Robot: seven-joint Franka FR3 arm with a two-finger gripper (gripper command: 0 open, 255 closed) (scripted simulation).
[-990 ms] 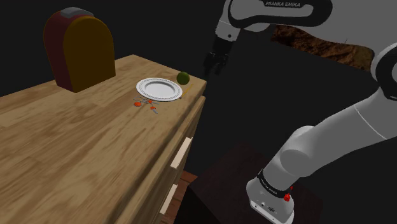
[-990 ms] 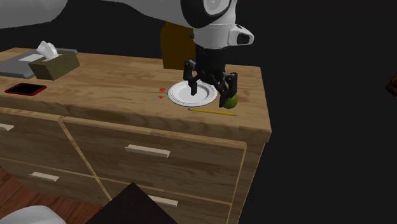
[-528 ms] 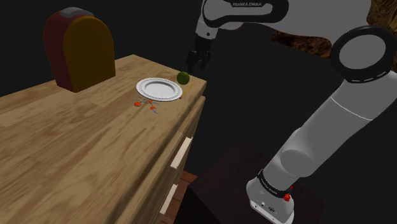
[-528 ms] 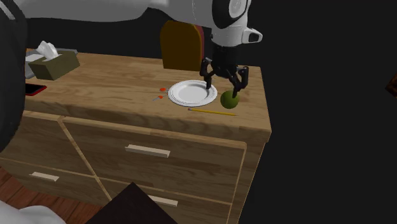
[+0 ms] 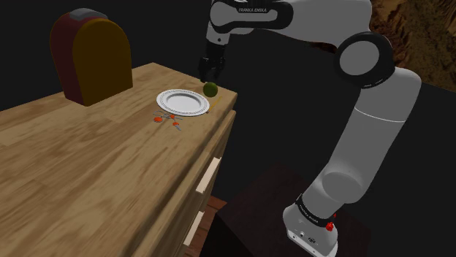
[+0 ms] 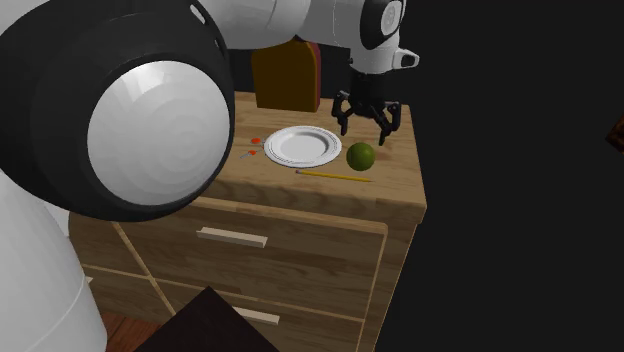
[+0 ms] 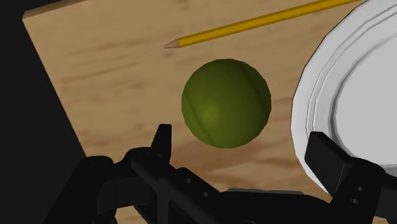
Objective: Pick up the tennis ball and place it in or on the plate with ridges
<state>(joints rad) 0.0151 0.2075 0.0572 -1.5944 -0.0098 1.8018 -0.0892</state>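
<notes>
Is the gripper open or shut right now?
Open. The all-black gripper hangs just above the olive-green tennis ball; in the wrist view its fingers stand wide apart, touching nothing.

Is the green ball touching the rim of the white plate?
Apart. The wrist view shows a strip of bare wooden top between the ball and the rim of the plate.

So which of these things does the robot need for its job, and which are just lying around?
For the job:
- green tennis ball
- white ridged plate
- the robot's open fingers, near the ball

Just lying about:
- yellow pencil
- little red bits
- big brown rounded box
</notes>
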